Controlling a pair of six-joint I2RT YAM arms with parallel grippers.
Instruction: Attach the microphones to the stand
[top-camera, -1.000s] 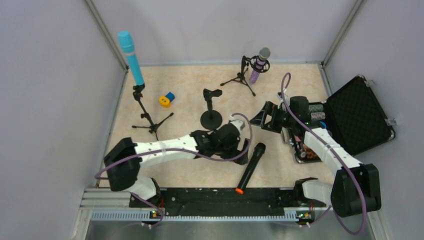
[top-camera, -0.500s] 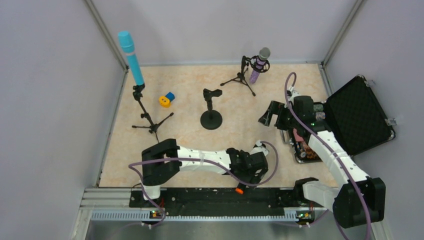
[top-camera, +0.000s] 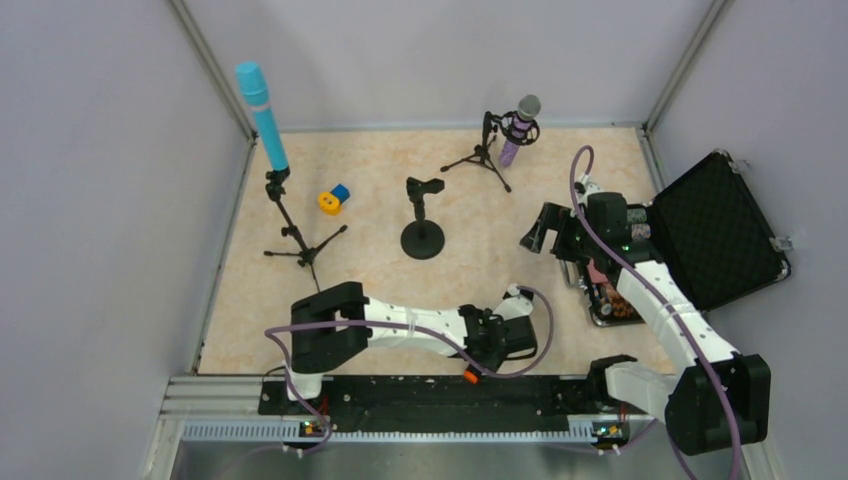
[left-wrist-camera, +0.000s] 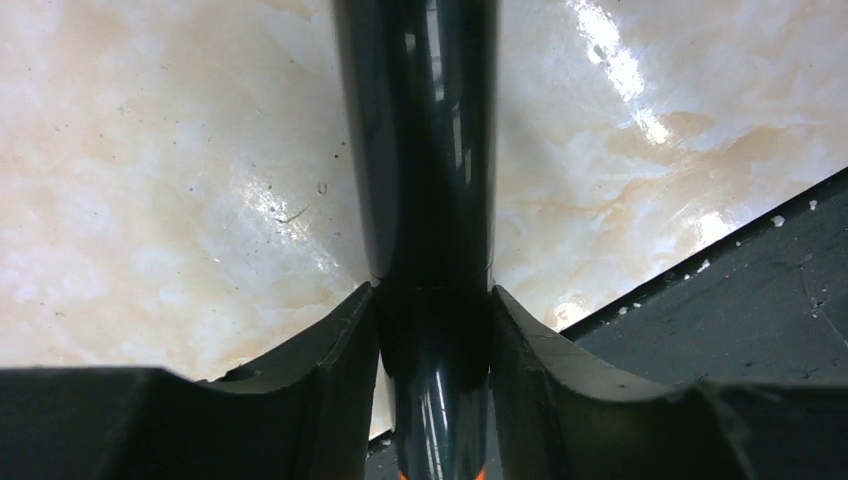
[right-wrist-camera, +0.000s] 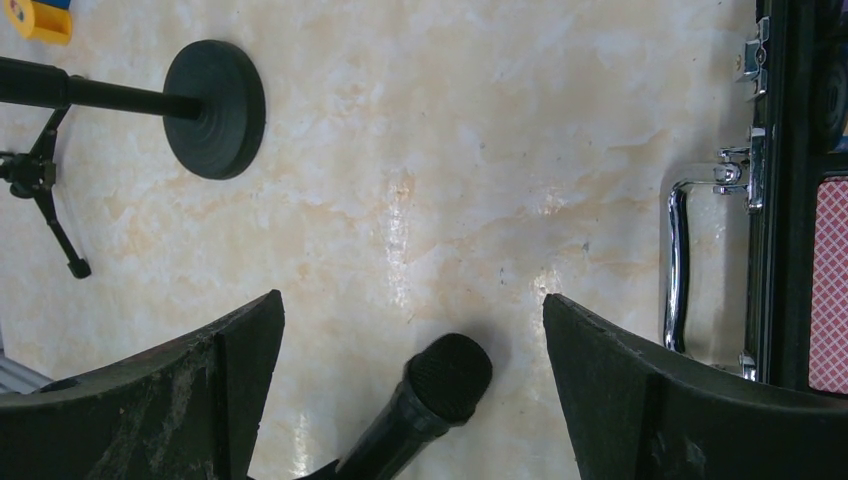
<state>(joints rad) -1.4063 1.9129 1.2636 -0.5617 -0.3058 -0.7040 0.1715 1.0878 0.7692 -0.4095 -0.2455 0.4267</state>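
Note:
The black microphone (left-wrist-camera: 420, 150) lies on the table near the front edge, its orange end (top-camera: 469, 377) towards the rail. My left gripper (left-wrist-camera: 432, 300) is shut on its handle, a finger pressed against each side. The microphone's mesh head (right-wrist-camera: 448, 378) shows below my right gripper (right-wrist-camera: 412, 300), which hangs open and empty above the table (top-camera: 535, 230). The light blue microphone (top-camera: 262, 115) stands in a tripod stand (top-camera: 300, 240) at the left. At the back, the purple microphone (top-camera: 518, 125) sits in a small tripod. A round-base stand (top-camera: 422, 225) holds nothing.
An open black case (top-camera: 715, 230) with small items lies at the right; its chrome handle (right-wrist-camera: 676, 270) faces the table. A yellow and blue toy (top-camera: 334, 199) sits left of the round-base stand. A black rail (top-camera: 420, 395) runs along the front edge.
My left arm swung back to the front edge, came down over the black microphone and closed its jaws on the handle. My right gripper drew back slightly to the right and stayed open.

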